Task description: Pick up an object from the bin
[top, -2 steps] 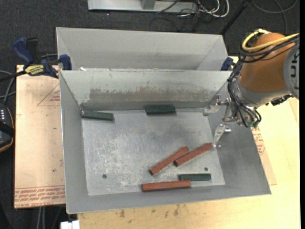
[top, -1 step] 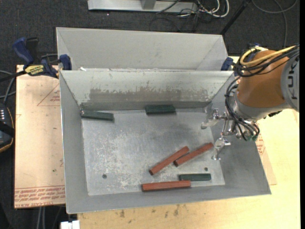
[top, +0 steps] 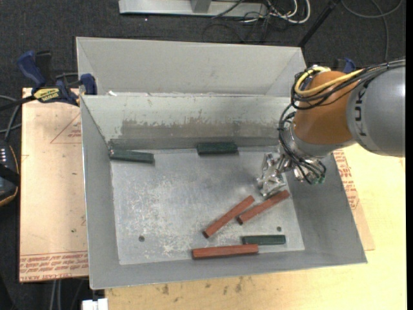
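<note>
Red-brown bar (top: 261,209), right-hand one of a slanted pair, flat on the floor in the right half of the bin, upper end directly under the gripper.

Grey metal bin (top: 97,192): floor mostly bare, a few bars scattered, most well apart. Arm (top: 381,112) in from the right, orange wrist cover (top: 322,108) and cables above the right wall. Gripper (top: 273,178) low inside, at the bar's upper right end; touching or just above, hard to tell. Open or closed, cannot tell either; nothing seen lifted.

Second red-brown bar (top: 227,217) just beside the first on its left, roughly parallel, near ends close, perhaps touching. Third red-brown bar (top: 225,252) flat along the front wall. Dark green bars: one (top: 263,240) near the front right, one (top: 217,148) at the middle of the back wall, one (top: 131,155) at the back left.

Step in hand, as judged: settling onto the chosen bar, grasp not yet proven. Next move: a grip across the narrow width, then a straight lift. Held so near one end, likely to droop or swing. Neighbouring bar close enough to be nudged or dragged along.
</note>
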Available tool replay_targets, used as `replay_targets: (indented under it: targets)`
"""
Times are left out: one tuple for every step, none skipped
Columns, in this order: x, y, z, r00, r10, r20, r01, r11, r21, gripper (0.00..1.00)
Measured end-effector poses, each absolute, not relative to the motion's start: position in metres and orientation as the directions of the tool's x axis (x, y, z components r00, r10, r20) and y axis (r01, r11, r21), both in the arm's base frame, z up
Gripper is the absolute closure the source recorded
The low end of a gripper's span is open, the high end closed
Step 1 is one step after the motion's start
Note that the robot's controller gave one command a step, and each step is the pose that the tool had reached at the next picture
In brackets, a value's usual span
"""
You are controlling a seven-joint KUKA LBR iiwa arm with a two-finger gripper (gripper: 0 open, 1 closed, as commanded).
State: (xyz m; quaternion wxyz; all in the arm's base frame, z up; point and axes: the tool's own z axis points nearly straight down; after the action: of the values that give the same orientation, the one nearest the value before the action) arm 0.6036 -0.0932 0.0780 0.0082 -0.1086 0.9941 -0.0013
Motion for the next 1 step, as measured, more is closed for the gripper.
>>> replay_targets:
  targets:
    - [0.6008, -0.0936, 0.0753, -0.976, -0.217, -0.009, -0.217, 0.976, -0.003, 0.0]
